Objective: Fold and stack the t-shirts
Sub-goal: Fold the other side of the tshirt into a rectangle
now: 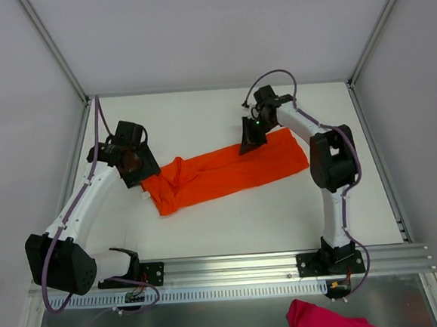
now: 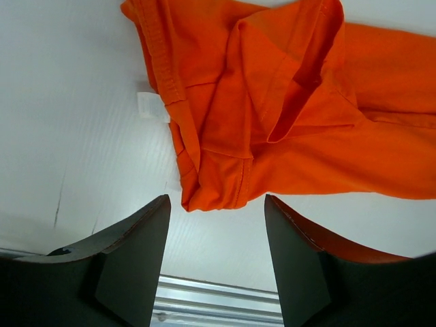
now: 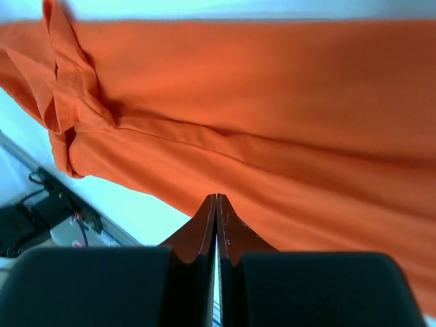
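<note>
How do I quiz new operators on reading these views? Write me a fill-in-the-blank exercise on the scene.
The t-shirt lying on the table is ___ in colour.
The left gripper has its jaws ___.
The right gripper has its jaws ___.
The white neck label shows in the ___ wrist view.
Missing words: orange; open; shut; left.

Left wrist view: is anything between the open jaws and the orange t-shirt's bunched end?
Nothing visible does. The left gripper has its jaws open right at the crumpled end of the t-shirt, with only bare table around it. The white label sticks out sideways, away from the jaws.
</note>
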Motion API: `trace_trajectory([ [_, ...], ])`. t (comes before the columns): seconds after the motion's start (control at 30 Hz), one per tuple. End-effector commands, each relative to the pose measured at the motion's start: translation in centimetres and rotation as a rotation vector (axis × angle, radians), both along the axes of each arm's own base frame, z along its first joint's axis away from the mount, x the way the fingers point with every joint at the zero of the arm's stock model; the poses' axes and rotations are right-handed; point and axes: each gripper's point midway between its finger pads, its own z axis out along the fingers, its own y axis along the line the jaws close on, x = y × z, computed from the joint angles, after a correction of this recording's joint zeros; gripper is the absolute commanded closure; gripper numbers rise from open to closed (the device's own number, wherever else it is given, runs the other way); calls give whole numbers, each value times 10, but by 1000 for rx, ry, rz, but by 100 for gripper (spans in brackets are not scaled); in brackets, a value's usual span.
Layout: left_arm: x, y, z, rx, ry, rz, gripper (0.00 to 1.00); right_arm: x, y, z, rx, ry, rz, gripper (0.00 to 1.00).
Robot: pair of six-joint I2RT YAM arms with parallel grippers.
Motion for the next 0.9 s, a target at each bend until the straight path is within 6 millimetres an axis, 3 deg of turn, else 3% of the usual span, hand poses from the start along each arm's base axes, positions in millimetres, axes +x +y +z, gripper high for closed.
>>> trace_trajectory([
  [0.0,0,-19,-2,-106,7,-25,42,-21,36,-23,56,152,118,99],
  [0.1,-9,-32,-16,-140,75,-51,42,-6,34,-48,-40,129,128,99],
  [0.27,-31,-56,-44,-190,219,-138,42,2,18,-72,-160,112,90,99],
  [0.43,-57,-68,-62,-151,363,-245,44,13,-14,-76,-344,45,75,99],
  [0.57,-65,-70,-60,-129,378,-286,44,31,-53,-77,-571,-32,26,99],
  [0.67,-69,-70,-57,-133,378,-302,44,40,-69,-78,-666,-59,-6,99],
  [0.73,-70,-69,-56,-127,369,-301,44,44,-75,-77,-706,-74,-20,99],
  [0.87,-67,-63,-61,-70,341,-269,45,46,-68,-72,-672,-81,-24,99],
])
